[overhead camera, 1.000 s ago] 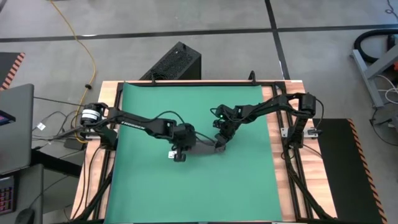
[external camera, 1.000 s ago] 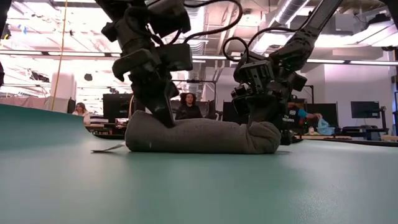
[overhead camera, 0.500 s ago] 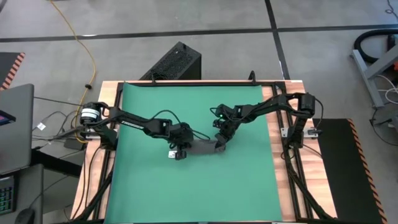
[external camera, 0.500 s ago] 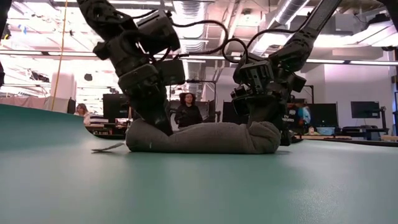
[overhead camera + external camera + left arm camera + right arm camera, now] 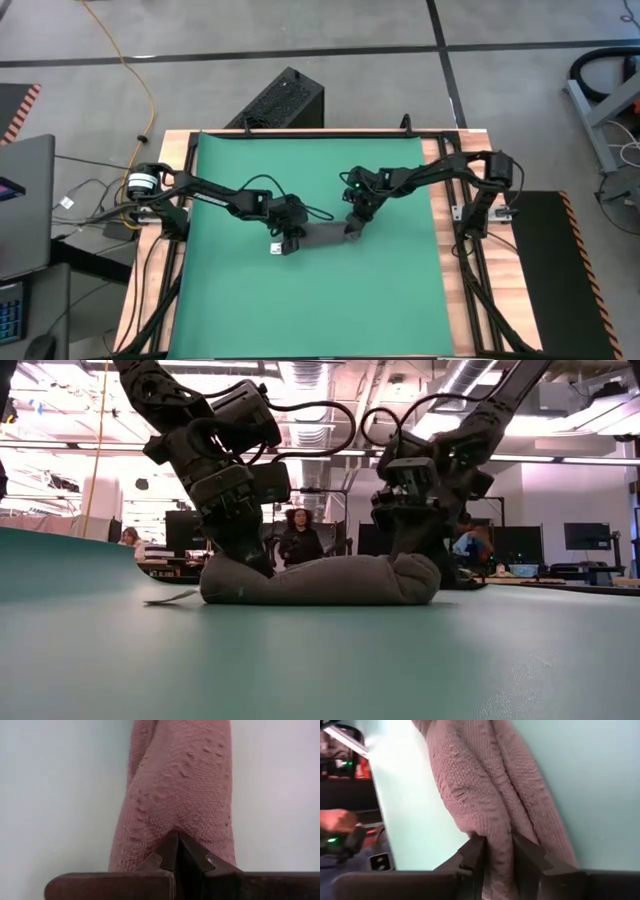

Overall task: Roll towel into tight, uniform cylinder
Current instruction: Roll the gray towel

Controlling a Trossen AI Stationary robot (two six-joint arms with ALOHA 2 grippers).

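Mostly we saw the dark grey rolled cloth towel (image 5: 318, 580) hiding both fingertips. The left gripper (image 5: 178, 851) had closed, pressing one end; the right gripper (image 5: 494, 854) pinched a fold, having tilted since.

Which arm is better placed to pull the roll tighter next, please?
Probably the right: the right pincer has a fold of the towel between its fingers, while the left pincer is shut and only presses on the roll's other end.

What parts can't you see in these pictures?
- High view: the ends of the towel sit under the left gripper and right gripper, so how even the roll is stays hidden.
- Low view: the towel's far side is behind the roll itself.
- Left wrist view: the towel runs off the picture's edge.
- The small tag is too small to read.
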